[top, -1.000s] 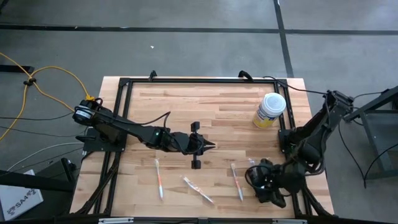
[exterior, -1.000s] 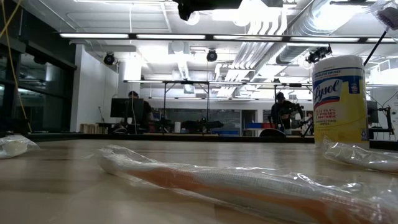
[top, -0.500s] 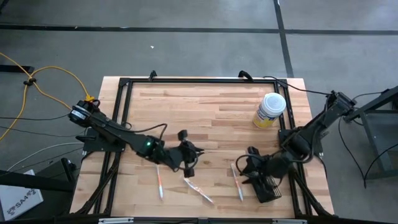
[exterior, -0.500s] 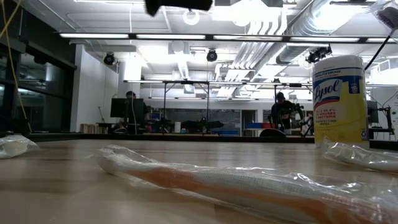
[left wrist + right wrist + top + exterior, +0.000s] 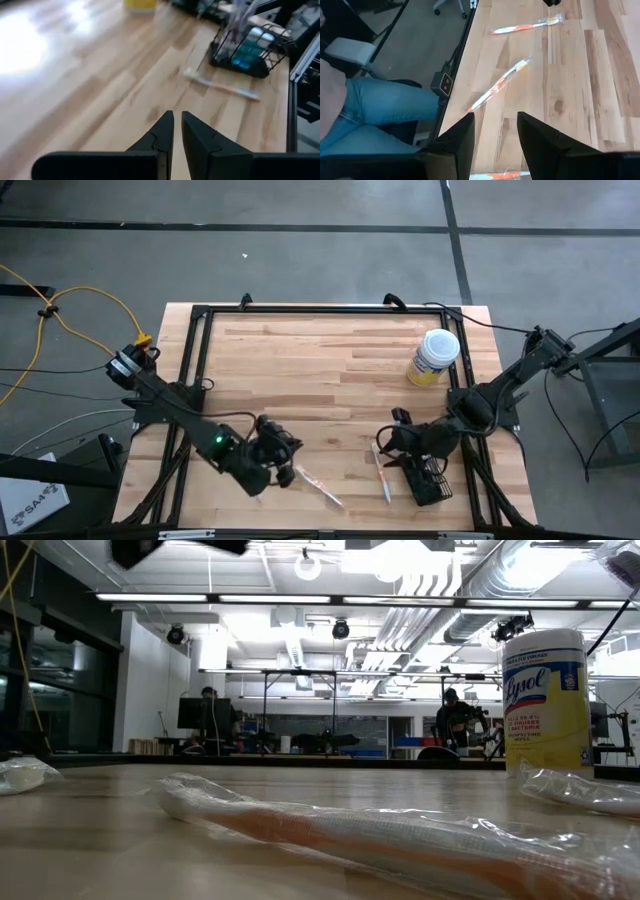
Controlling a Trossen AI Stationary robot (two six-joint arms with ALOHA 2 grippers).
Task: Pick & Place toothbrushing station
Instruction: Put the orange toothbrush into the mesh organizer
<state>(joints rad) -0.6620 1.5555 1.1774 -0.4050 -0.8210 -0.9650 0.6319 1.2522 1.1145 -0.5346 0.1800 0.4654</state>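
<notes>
On the wooden surface [image 5: 330,360] the toothbrushing station [image 5: 430,477] stands near the right front corner, and the right pincer [image 5: 398,448], fingers apart, may tip it, while the left pincer [image 5: 283,463], fingers nearly together, hovers over wrapped toothbrushes [image 5: 318,484]

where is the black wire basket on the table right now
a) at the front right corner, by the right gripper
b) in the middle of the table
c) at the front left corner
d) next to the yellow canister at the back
a: in the high view the black wire basket sits at the table's front right corner, beside the right gripper, well away from the yellow canister.
</notes>
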